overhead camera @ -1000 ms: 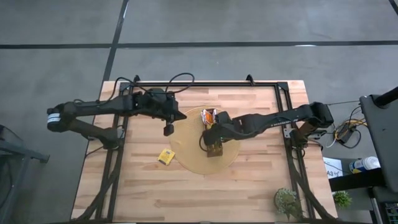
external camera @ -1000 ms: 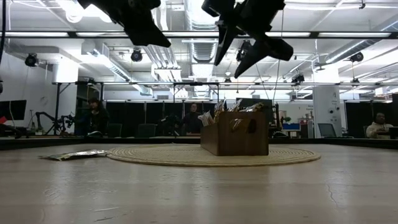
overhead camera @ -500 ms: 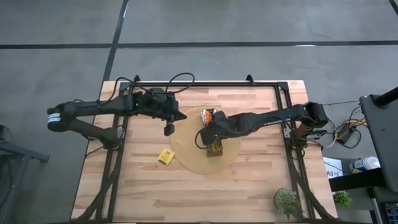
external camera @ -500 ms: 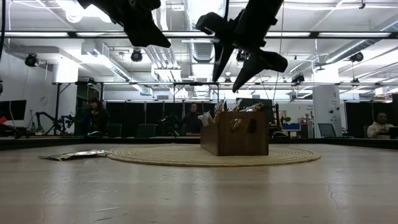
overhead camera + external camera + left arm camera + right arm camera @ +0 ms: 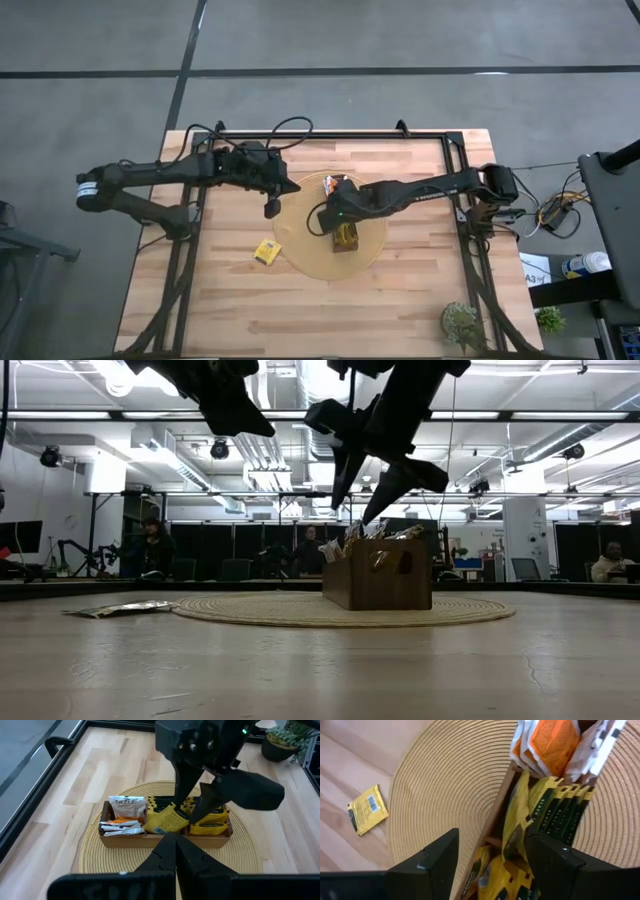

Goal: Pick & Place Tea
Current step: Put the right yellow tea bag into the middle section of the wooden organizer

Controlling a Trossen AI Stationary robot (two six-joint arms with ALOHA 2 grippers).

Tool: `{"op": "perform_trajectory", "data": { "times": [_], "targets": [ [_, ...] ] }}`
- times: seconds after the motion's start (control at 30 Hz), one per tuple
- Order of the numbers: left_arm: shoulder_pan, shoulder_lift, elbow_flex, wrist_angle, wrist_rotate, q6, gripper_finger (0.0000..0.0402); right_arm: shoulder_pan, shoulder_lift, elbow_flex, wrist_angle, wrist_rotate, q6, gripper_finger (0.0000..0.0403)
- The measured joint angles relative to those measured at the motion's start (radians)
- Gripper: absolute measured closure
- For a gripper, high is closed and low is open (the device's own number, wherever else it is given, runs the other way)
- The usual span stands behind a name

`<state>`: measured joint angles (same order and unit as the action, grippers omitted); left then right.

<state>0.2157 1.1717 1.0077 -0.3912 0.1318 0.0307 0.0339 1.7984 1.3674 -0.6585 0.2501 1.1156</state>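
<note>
A long dark-brown tray (image 5: 165,834) stands on a round woven mat (image 5: 310,258) at mid-table. It holds upright tea sachets: white and orange ones (image 5: 124,810) at one end, yellow and dark green ones (image 5: 555,805) beside them. One yellow sachet (image 5: 266,251) lies flat on the wood just left of the mat. My right gripper (image 5: 362,488) hangs open above the tray's middle, fingers slanting down, with a leaning yellow sachet (image 5: 515,822) below and between them, untouched. My left gripper (image 5: 172,847) is shut and holds nothing, raised above the mat's left edge.
A black metal frame (image 5: 330,138) runs along the table's far, left and right sides. A small potted plant (image 5: 462,322) stands at the near right corner. Bare wood lies near and to the left of the mat.
My right gripper has come down toward the tray and shifted a little toward the table's left, rolling slightly at the wrist; its fingers have stayed apart. The tray and the sachets have not moved.
</note>
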Motion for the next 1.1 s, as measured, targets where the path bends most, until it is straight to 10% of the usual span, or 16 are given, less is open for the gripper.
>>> {"op": "perform_trajectory", "data": {
  "times": [1.1],
  "targets": [
    [0.000,0.000,0.000,0.003,-0.003,-0.013,0.0402,0.014,0.033,0.000,-0.011,-0.073,-0.001,0.0188]
  ]
}}
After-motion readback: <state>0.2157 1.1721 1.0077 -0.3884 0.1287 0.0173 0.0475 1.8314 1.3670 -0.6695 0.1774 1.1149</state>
